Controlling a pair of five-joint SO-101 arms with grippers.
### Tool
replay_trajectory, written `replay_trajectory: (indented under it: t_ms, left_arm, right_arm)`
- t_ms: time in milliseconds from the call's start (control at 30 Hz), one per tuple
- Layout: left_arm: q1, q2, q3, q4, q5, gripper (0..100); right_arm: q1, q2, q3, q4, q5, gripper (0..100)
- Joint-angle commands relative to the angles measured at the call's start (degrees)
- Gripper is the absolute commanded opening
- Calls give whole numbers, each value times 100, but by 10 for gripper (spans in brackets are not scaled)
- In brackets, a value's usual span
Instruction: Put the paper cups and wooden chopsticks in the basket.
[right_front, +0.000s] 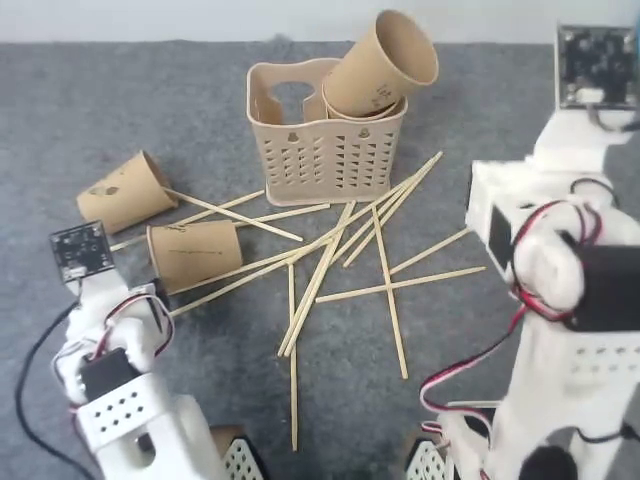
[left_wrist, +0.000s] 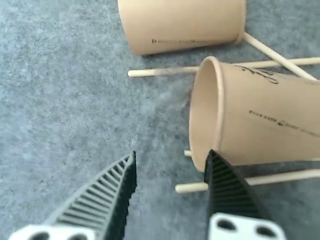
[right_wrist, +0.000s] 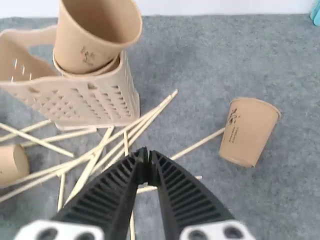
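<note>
1. Two stacked cups (right_front: 385, 65) are sitting in the basket (right_front: 325, 160), the upper one tilting out over the rim. This part of the task is judged done.
2. Three cups are lying on the grey mat (right_front: 200, 90). The near cup (right_front: 195, 255) and the far cup (right_front: 125, 192) are resting on their sides close together, off one side of the basket. A lone cup (right_wrist: 247, 131) is lying well apart on the other side.
3. The chopsticks (right_front: 385, 265) are lying scattered and crossing in front of the basket, several reaching its base and a few running under the near cup. None appears gathered, so most of the work is judged left.
4. The cups are showing plain brown paper with small dark print and no visible dents. The chopsticks are showing as thin, pale sticks. The basket is beige with perforated walls.
5. The left gripper (left_wrist: 172, 156) is hovering low over the mat with its jaws wide and empty, one finger just beside the near cup's rim.
6. The right gripper (right_wrist: 148, 151) is hanging above the chopsticks with its jaws nearly together, holding nothing.
</note>
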Motion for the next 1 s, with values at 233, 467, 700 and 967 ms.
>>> replay_trajectory:
  t_ms: [233, 467, 700, 967]
  left_arm:
    - [554, 923, -1552, 976, 211, 221]
    - [607, 3376, -3055, 1266, 316, 221]
    - [633, 4404, -3582, 818, 316, 220]
    - [1073, 4941, -3556, 220, 932, 218]
  right_arm:
    - [84, -259, 1099, 145, 114, 8]
    - [163, -488, 2198, -444, 114, 8]
    - [453, -1895, 4273, -1824, 466, 8]
    - [708, -3741, 5424, -2132, 958, 7]
